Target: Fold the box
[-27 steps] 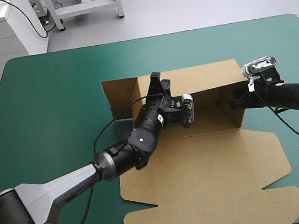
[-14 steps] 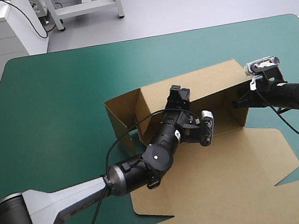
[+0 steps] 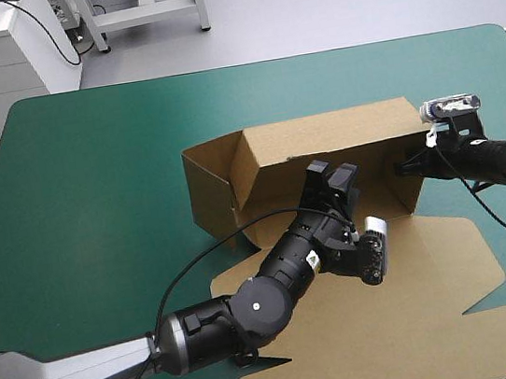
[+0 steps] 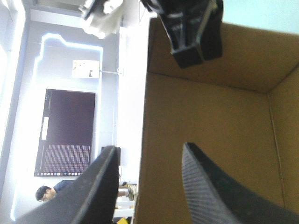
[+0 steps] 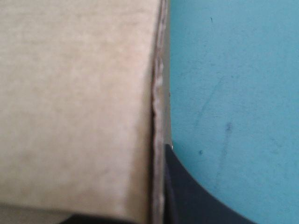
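Showing a half-built brown box (image 3: 267,187) on a teal-green cover (image 3: 91,175), a little right of the table's middle, with its long axis running left to right. The far wall (image 3: 339,128) and the left wall (image 3: 208,191) stand raised. The lid (image 3: 422,317) lies flat on the near side.

The left gripper (image 3: 333,178) is in front of the box, raised above the lid and clear of the far wall, about midway along it, pointing toward the far edge. Its fingers (image 4: 210,186) stand wide apart and hold nothing. In the left wrist view, an edge of the board runs between them, with one finger over the inner face and the other out past the edge. The left arm reaches in from the near left corner, slanting across the lid, with its wrist lifted above the board.

The right gripper (image 3: 401,167) is at the box's right end, pinched onto the right wall (image 3: 411,194) close to the far corner, with the sheet between its fingers. Its arm comes in low from the right edge, pointing left.

The far wall lies straight ahead of the left gripper and crosswise to its reach. That gripper is the nearer one to the wall's middle, so it looks placed to work the wall while the right one steadies the corner
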